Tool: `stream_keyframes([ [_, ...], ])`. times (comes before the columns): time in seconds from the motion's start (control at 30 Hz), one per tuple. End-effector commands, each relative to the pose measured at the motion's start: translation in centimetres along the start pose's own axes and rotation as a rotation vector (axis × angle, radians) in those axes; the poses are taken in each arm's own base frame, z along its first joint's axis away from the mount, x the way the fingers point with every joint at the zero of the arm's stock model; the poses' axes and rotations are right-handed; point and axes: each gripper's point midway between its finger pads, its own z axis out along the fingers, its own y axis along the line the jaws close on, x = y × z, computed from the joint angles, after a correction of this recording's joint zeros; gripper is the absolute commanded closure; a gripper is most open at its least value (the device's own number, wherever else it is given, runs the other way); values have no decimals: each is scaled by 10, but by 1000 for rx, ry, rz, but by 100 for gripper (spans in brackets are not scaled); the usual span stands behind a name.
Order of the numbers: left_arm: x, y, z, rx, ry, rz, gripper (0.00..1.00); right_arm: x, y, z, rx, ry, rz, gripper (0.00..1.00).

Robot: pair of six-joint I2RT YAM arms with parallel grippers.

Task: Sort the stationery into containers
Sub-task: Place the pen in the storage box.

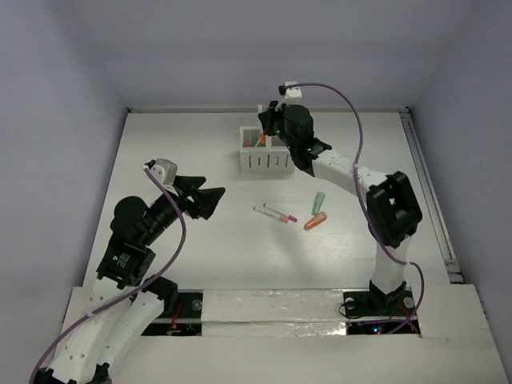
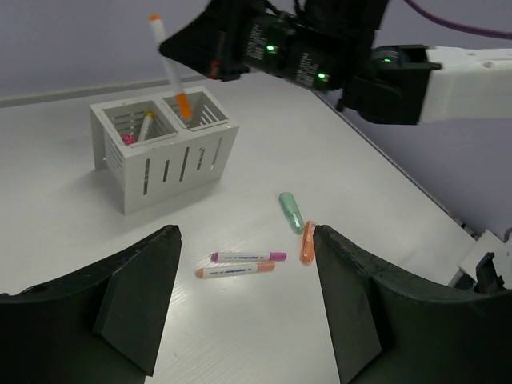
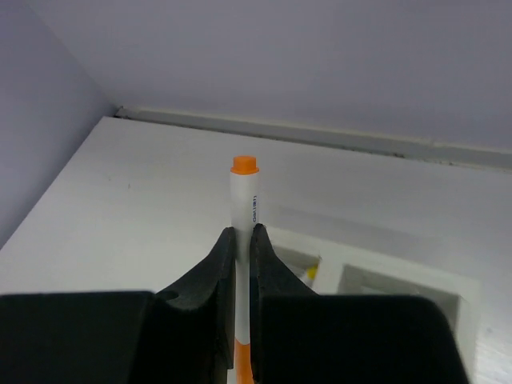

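Though overhead unclear, right hand (image 3: 243, 234) pinches pen (image 3: 244, 192), probably above box (image 2: 172, 170).

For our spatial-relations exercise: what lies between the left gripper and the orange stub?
Two white pens, side by side, one purple-capped, one orange-capped; the top external view shows them.

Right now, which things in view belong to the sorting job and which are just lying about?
Job: white slotted two-compartment box; orange-capped white pen held in right claw; purple-capped white pen lying flat; orange-ended white pen beside it; mint-green stub; orange stub.
Lying about: purple cable; silver tape strip.
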Motion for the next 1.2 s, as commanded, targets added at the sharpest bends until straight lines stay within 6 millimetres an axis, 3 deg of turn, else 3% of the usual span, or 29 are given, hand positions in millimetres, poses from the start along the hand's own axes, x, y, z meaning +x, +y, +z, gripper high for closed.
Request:
stream_keyframes([
  [0.0,-11,-13,1,75,-41,38,35,-42,33,22,-83,-157,-48,100],
  [0.13,-13,-12,0,71,-50,42,36,-23,34,42,-75,-147,-77,100],
  [0.3,-11,-10,2,58,-44,34,40,-8,40,42,-91,-153,-110,98],
  [0.47,-8,-6,4,36,-36,25,40,2,37,38,-81,-169,-136,79],
  [0.53,-9,-6,4,39,-39,26,41,8,35,39,-76,-164,-143,76],
  [0.73,-8,-5,4,30,-36,21,41,5,33,47,-62,-192,-179,81],
  [1.03,-11,-3,3,21,-47,25,42,10,28,59,-33,-205,-203,78],
  [1.17,-10,-1,3,14,-43,26,42,17,30,55,-35,-199,-204,57],
])
